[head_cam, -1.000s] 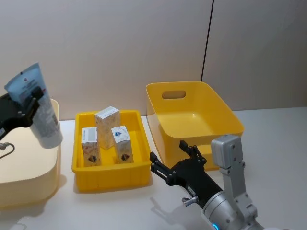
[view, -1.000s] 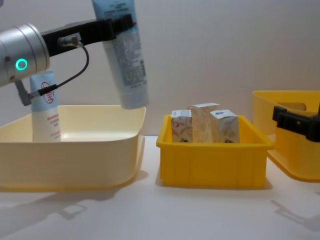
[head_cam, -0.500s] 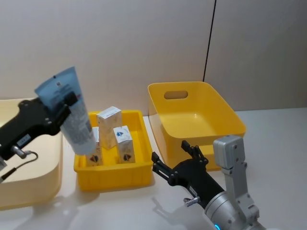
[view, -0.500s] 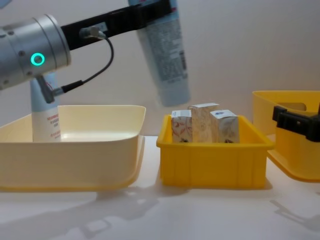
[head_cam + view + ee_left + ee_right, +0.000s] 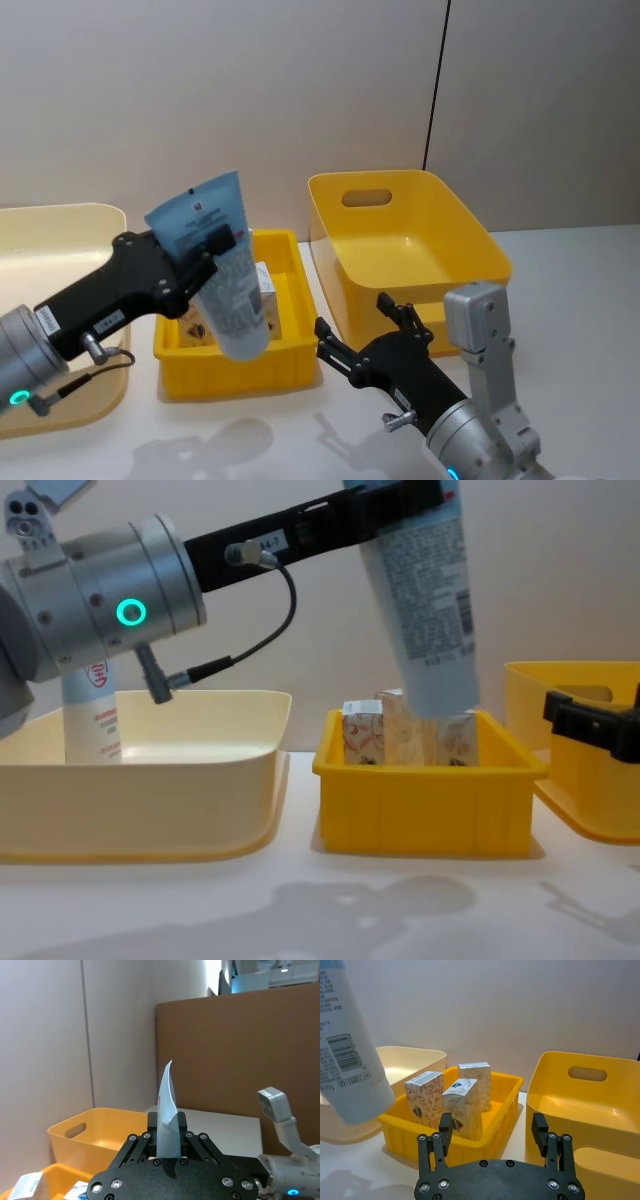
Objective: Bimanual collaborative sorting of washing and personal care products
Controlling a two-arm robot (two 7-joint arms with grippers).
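Note:
My left gripper [image 5: 207, 248] is shut on the crimped end of a tall pale-blue squeeze tube [image 5: 228, 290]. The tube hangs cap down and tilted over the front of the small yellow bin [image 5: 240, 368]. In the chest view the tube [image 5: 425, 610] partly hides the beige floral cartons [image 5: 365, 732] standing in that bin [image 5: 420, 810]. A white bottle with a red round mark [image 5: 92, 715] stands in the cream bin [image 5: 150, 780]. My right gripper [image 5: 352, 315] is open, held above the table, right of the small bin's front corner. Its wrist view faces the cartons [image 5: 465, 1102].
A large yellow bin [image 5: 400, 240] with a handle cut-out stands at the right, behind the right gripper. The cream bin's rim [image 5: 60, 212] lies at the far left. A wall closes off the back. Bare white table runs along the front.
My left arm has carried the tube to the right, from above the cream bin to over the small yellow bin. The right gripper has stayed where it was.

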